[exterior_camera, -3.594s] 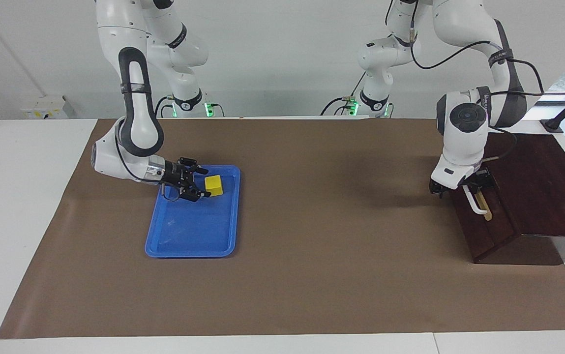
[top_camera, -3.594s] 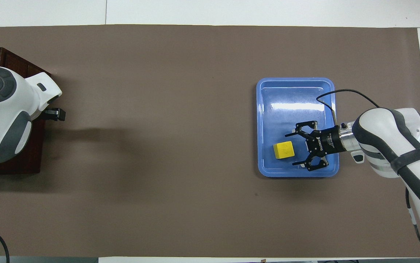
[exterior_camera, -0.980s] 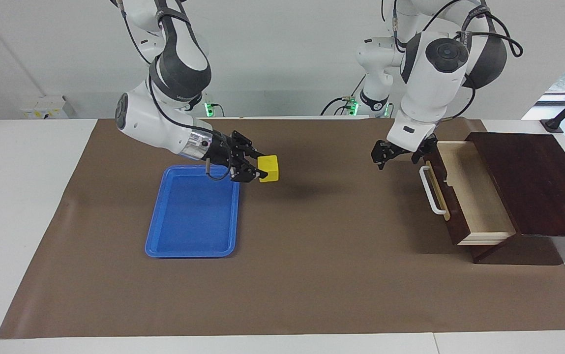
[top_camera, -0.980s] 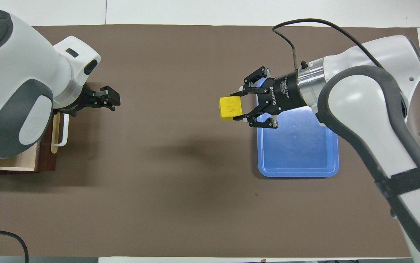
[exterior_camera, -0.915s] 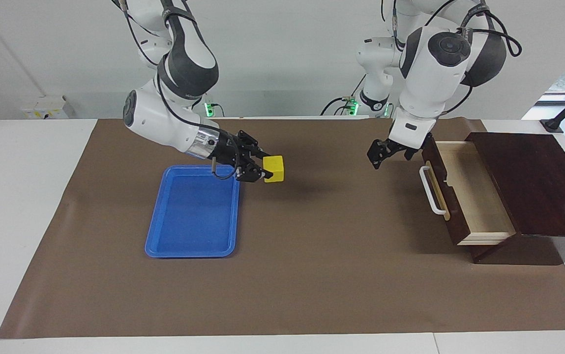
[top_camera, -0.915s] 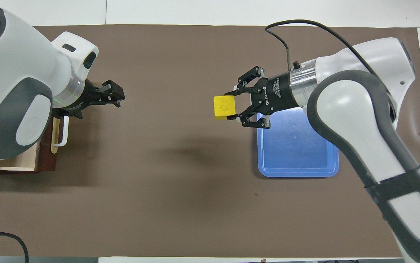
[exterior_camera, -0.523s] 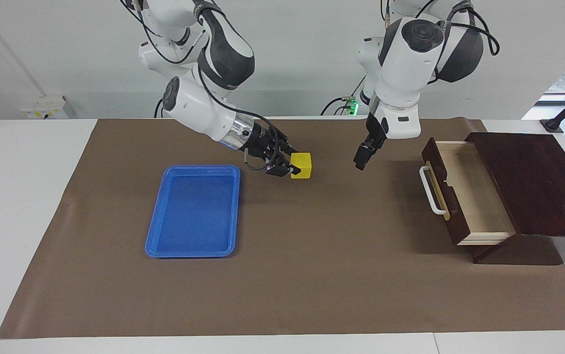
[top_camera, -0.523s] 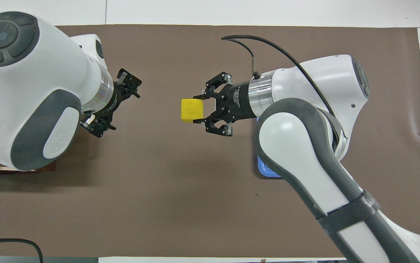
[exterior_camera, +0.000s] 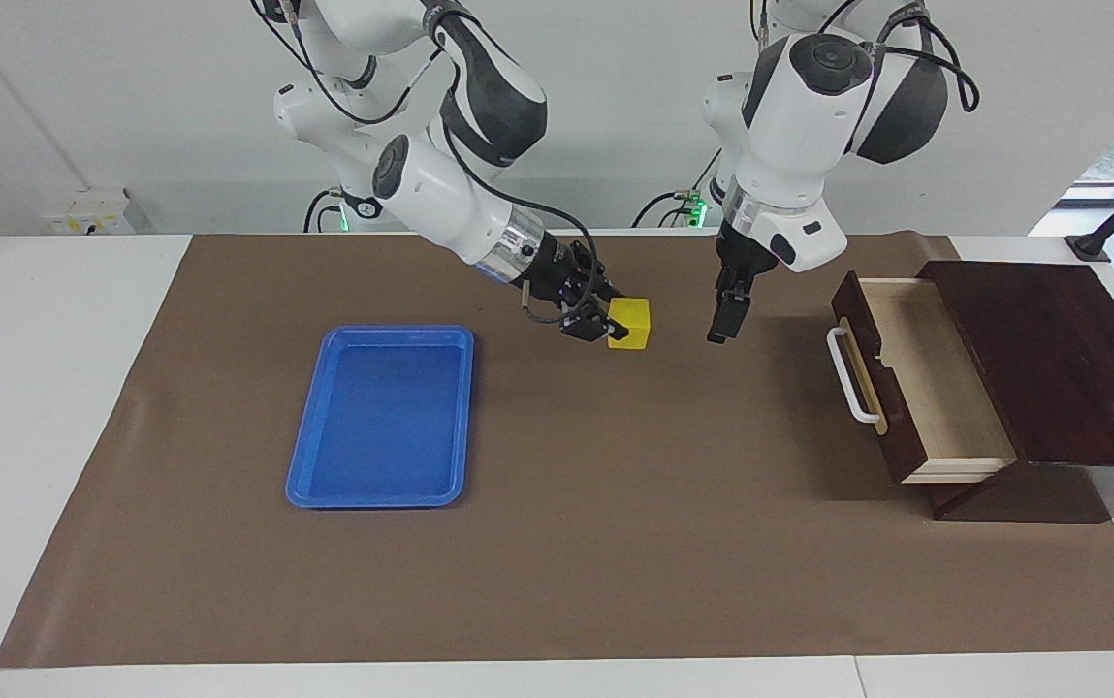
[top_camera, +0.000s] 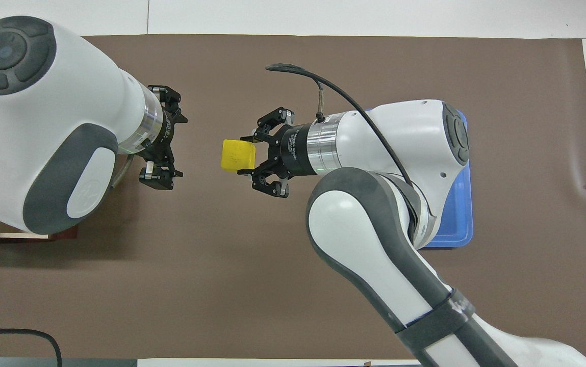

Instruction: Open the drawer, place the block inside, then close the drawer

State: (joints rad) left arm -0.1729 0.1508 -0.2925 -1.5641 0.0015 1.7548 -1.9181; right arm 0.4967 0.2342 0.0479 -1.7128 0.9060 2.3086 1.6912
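My right gripper point(exterior_camera: 610, 328) point(top_camera: 248, 155) is shut on the small yellow block point(exterior_camera: 631, 322) point(top_camera: 236, 155) and holds it in the air over the brown mat, between the blue tray and the drawer. My left gripper point(exterior_camera: 721, 330) point(top_camera: 176, 145) hangs open over the mat beside the block, toward the drawer, with a gap between them and nothing in its fingers. The drawer point(exterior_camera: 915, 378) is pulled out of its dark wooden box point(exterior_camera: 1051, 359). Its pale inside is bare, and its white handle point(exterior_camera: 850, 380) faces the middle of the table. In the overhead view the left arm hides most of the drawer.
The flat blue tray point(exterior_camera: 382, 417) point(top_camera: 458, 219) lies with nothing in it toward the right arm's end of the table. A brown mat point(exterior_camera: 615, 543) covers the table between tray and drawer. The right arm's elbow reaches over the tray in the overhead view.
The right gripper has carried the block farther from the tray toward the drawer end. The left gripper has swung away from the drawer toward the block and turned, staying open.
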